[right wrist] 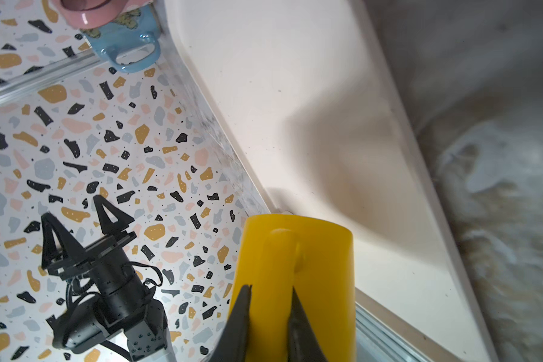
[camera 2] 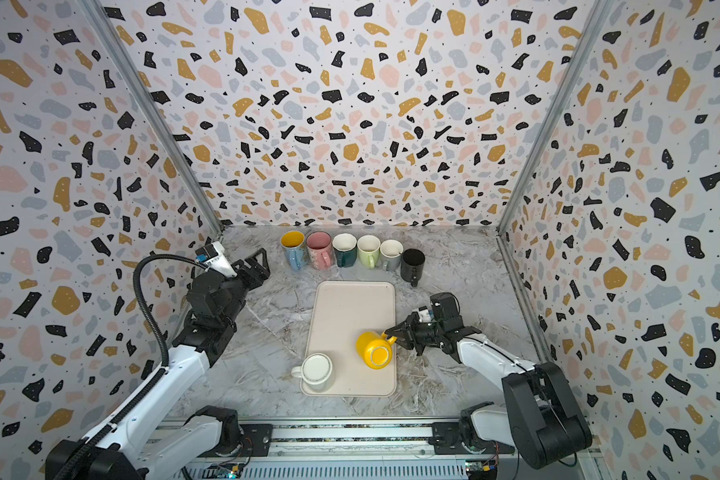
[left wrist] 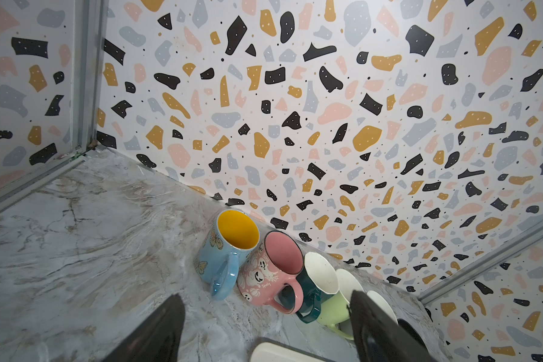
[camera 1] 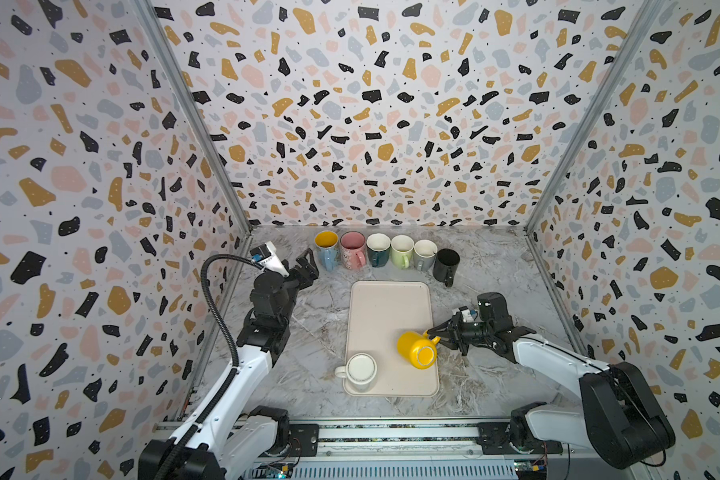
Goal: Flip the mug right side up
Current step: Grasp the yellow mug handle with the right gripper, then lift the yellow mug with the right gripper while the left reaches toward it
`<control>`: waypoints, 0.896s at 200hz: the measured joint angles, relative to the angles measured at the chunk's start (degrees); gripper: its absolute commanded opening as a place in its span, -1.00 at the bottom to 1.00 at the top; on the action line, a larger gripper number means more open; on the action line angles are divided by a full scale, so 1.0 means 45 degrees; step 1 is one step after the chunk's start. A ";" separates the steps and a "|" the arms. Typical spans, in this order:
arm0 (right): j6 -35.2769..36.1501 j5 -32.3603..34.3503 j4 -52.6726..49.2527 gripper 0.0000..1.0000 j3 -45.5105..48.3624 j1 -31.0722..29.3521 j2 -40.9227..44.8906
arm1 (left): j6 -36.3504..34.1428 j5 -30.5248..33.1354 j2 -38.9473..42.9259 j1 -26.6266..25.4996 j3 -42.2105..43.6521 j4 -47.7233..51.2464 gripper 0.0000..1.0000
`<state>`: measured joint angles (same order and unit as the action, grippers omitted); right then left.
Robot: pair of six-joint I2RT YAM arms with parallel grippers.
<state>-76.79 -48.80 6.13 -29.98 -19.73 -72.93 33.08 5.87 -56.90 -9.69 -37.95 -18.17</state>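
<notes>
yellow mug [camera 1: 413, 347]: glossy ceramic | tray [camera 1: 387, 307]: matt plastic | tabletop [camera 1: 316, 332]: smooth marble-look

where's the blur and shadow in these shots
Right wrist view: table blurred, soft shadow on the tray near the yellow mug; left wrist view: mugs sharp, near fingers soft; both top views: even light, sharp throughout.

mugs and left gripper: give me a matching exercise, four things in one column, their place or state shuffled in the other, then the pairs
1. yellow mug
2. white mug
3. black mug
4. left gripper

A. open, holding nothing
B. upside down on the tray
C. tilted, handle held in the right gripper
D. upright, off the tray

Pairs: 1-C, 2-B, 3-D, 4-A
</notes>
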 measured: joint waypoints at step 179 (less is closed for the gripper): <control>1.1793 0.9904 -0.0204 -1.00 -0.2166 -0.5872 0.1681 | 0.0661 -0.6606 -0.1389 -0.0029 -0.1637 -0.0393 0.54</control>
<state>-23.73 -4.23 5.21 -39.72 -46.15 -65.36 36.05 -23.86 -63.16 -9.82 -45.32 -19.94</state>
